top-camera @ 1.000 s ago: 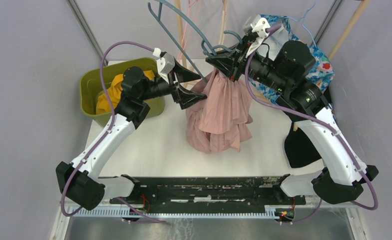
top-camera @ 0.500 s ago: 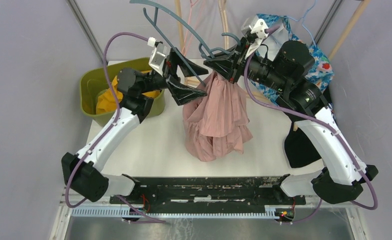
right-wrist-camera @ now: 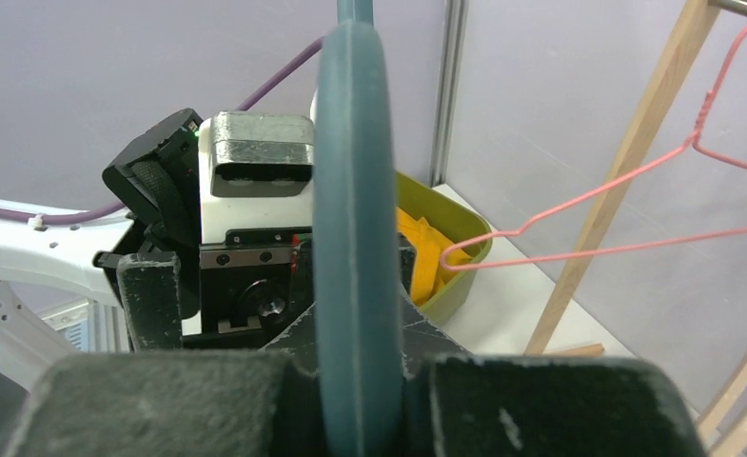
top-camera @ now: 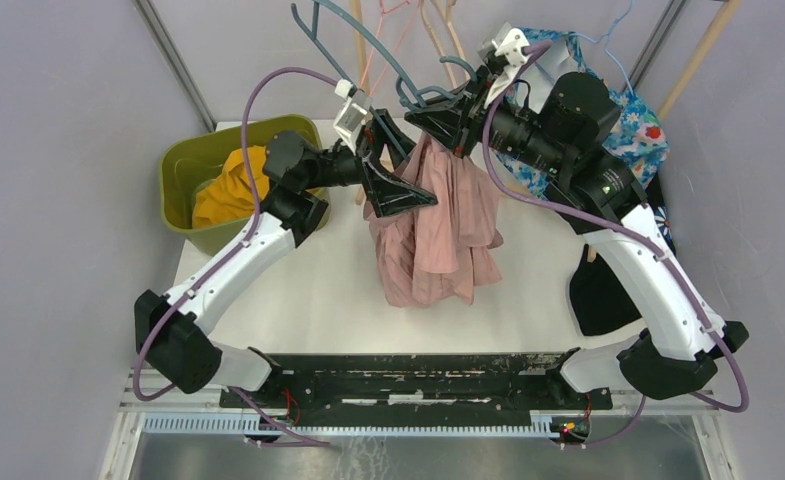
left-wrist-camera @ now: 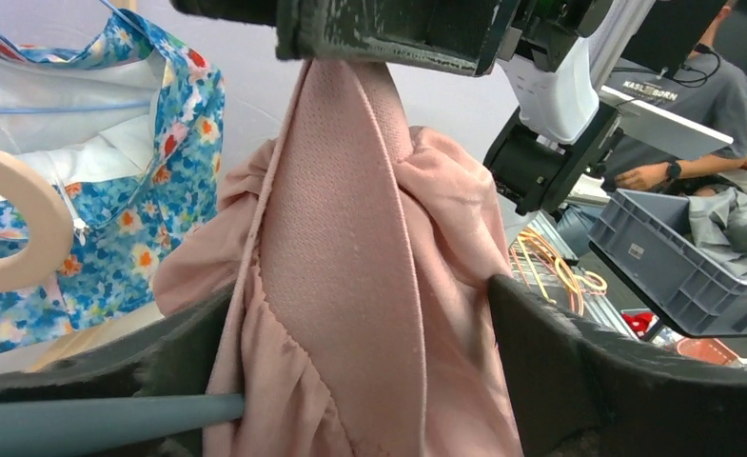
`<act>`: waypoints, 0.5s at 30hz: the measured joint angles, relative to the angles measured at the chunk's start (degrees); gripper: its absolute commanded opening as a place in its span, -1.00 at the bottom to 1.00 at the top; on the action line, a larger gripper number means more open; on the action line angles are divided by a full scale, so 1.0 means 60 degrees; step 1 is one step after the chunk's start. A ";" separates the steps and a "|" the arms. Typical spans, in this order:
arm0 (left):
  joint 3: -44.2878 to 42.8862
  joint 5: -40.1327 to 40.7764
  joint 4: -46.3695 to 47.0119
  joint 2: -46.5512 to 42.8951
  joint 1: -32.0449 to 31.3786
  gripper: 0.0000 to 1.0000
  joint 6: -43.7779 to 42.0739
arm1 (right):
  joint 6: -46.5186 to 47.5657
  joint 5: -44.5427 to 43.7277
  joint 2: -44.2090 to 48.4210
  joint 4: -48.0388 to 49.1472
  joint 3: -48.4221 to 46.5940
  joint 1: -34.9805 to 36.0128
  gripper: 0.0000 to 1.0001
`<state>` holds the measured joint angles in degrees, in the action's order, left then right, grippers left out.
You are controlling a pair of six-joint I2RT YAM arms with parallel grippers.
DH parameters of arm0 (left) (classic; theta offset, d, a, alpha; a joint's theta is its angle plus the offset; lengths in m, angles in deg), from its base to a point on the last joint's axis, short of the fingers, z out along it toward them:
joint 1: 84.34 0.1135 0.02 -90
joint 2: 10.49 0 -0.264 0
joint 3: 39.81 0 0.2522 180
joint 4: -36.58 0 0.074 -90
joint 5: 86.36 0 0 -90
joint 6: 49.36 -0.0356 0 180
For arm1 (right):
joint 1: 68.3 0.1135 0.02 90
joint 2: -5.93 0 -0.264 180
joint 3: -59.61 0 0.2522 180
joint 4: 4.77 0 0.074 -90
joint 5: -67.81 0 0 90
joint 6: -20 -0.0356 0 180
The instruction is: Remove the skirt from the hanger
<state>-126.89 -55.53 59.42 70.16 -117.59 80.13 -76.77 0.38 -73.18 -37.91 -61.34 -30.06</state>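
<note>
A pink skirt (top-camera: 438,235) hangs bunched from a grey-blue hanger (top-camera: 408,85) above the white table. My right gripper (top-camera: 440,118) is shut on the hanger (right-wrist-camera: 355,238), whose flat edge runs up between its fingers (right-wrist-camera: 160,400). My left gripper (top-camera: 416,172) is open and straddles the top of the skirt just below the right gripper. In the left wrist view the skirt's waistband (left-wrist-camera: 350,286) fills the gap between the two wide-apart fingers (left-wrist-camera: 560,371), and a bar of the hanger (left-wrist-camera: 93,419) shows at the lower left.
A green bin (top-camera: 183,165) with a yellow garment stands at the back left. A floral garment (top-camera: 640,130) and a black cloth (top-camera: 603,290) hang at the right. Pink wire hangers (right-wrist-camera: 617,205) and wooden rods (top-camera: 693,60) stand behind.
My left arm has moved right, from beside the skirt to having its open jaws round the skirt's top. The hanger and skirt have swung slightly; the right gripper keeps its hold.
</note>
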 measured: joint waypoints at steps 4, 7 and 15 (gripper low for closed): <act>0.0142 0.0342 -0.0437 -0.0444 -0.0058 -0.77 -0.0714 | -0.0178 0.0157 -0.0004 0.0102 -0.0160 0.0066 -0.99; 0.0331 0.0470 -0.0047 -0.0503 -0.0069 -0.94 -0.1078 | -0.0415 0.0124 -0.0011 0.0062 -0.0222 0.0120 -0.99; 0.0426 0.0488 0.0535 -0.0237 -0.0076 -0.94 -0.1013 | -0.0474 0.0066 -0.0102 -0.0007 -0.0237 0.0106 -0.99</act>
<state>-124.33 -52.60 62.63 68.74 -118.05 74.05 -79.61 0.77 -73.80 -37.95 -62.76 -29.43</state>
